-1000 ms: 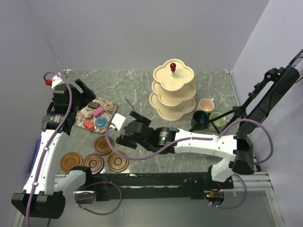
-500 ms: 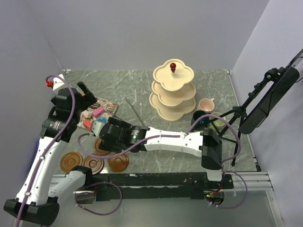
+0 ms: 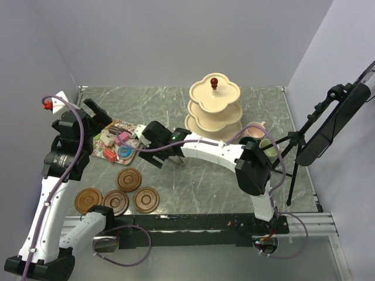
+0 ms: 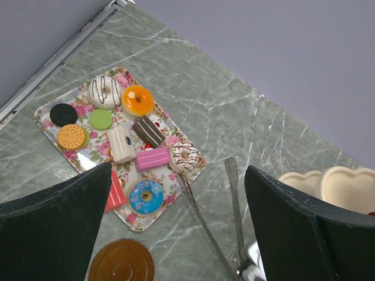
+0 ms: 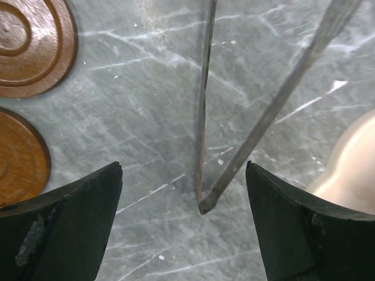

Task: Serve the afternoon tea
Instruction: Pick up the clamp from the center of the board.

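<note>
The left gripper (image 4: 181,234) is hanging wide open and holding nothing above the worktop (image 4: 258,70). Just ahead of it and below, the small cakes (image 4: 152,158) are lying on a flowered tray (image 4: 122,117). The right gripper (image 5: 184,222) is reaching low across the worktop, also spread open. The joined end of the thin metal tongs (image 5: 203,117) is lying between its fingers, and I cannot tell if they are touching it. The brown saucers (image 3: 129,179) are sitting on the worktop near that gripper, on its near side. The cream three-tier stand (image 3: 215,111) is standing beyond it to the right. The pink mug (image 3: 255,130) is farther right again, just beside the stand.
</note>
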Controlling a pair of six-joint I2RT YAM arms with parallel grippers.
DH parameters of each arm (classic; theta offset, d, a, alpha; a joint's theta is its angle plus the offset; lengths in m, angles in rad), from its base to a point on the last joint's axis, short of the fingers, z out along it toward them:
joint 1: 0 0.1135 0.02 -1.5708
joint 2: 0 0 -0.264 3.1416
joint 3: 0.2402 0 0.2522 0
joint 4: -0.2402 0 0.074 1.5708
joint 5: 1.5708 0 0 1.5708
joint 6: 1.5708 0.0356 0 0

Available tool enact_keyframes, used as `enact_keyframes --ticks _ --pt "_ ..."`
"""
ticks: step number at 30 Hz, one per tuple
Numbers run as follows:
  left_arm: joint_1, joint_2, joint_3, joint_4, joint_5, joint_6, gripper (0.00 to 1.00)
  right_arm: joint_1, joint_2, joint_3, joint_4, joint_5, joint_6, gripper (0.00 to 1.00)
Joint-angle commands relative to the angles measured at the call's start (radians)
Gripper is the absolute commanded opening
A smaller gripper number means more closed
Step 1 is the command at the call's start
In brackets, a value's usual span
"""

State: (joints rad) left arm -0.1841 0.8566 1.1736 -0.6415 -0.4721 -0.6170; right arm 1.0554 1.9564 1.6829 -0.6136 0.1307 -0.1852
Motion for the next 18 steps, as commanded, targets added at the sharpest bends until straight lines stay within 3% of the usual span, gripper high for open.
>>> enact_keyframes --ticks 1,18 --pt "0.011 -0.008 0.017 0.005 0.0 -0.027 1.0 -0.054 0.019 0.0 0.058 -0.126 -0.016 0.91" --pt "0.018 0.032 -0.022 0.031 0.064 -0.132 1.0 -0.205 -0.04 -0.253 0.276 -0.25 -0.02 1.0"
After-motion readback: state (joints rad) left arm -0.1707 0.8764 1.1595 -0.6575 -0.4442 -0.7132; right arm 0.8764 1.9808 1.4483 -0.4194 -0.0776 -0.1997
